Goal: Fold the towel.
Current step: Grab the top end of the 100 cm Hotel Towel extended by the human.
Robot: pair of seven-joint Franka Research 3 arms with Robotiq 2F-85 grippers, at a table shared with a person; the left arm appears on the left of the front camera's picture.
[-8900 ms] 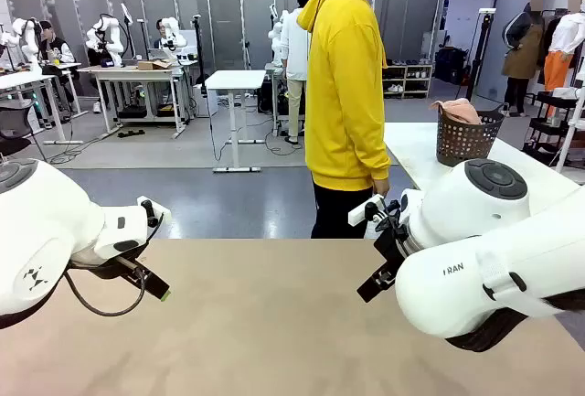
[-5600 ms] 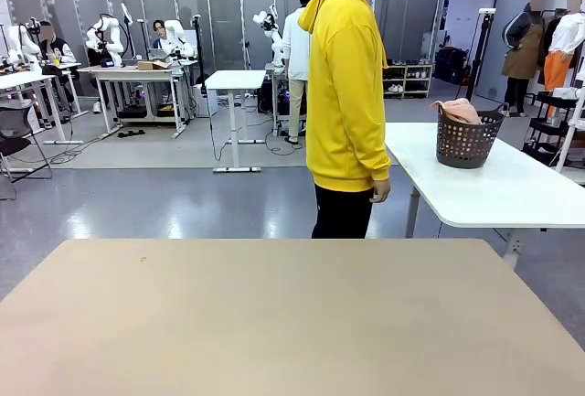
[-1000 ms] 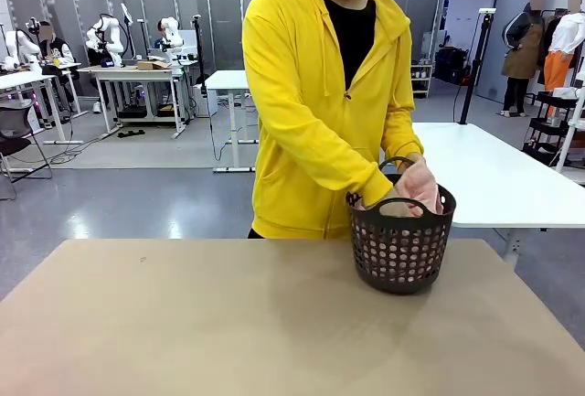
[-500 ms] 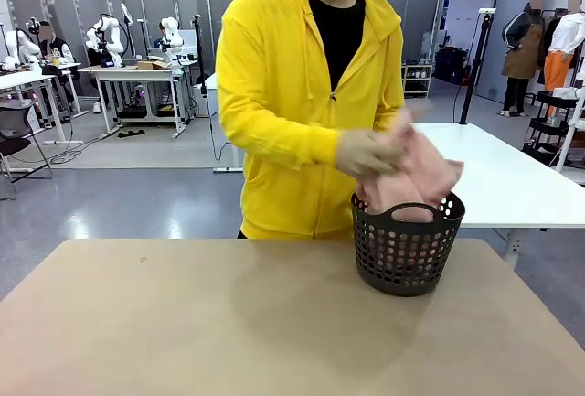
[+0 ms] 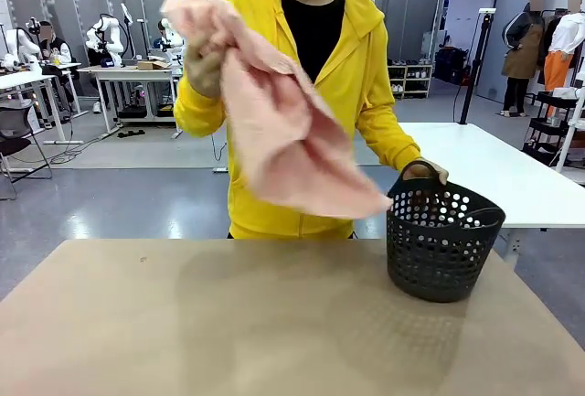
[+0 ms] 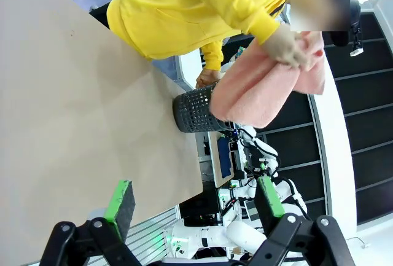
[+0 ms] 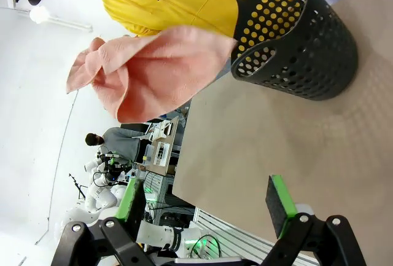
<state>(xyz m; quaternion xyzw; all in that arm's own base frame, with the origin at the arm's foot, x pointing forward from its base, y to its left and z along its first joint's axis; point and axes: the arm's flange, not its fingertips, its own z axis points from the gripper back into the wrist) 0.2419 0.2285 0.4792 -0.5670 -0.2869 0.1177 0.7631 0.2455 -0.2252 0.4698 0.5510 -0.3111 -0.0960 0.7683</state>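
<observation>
- Towel (image 5: 283,131) just pulled out of basket (image 5: 443,250); now hangs from person's hand (image 5: 203,67) over table (image 5: 183,323).
- Left gripper (image 6: 193,186) & right gripper (image 7: 206,186): both spread, empty.
- Folding not started; towel needs laying flat 1st.

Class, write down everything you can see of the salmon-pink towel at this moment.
The towel is salmon-pink, soft terry-looking cloth, bunched and creased, unfolded. The person's raised hand grips its upper end, holding it in the air above the table. It drapes slantwise down toward the black basket; its lower corner ends by the rim, and whether it touches cannot be told.
</observation>
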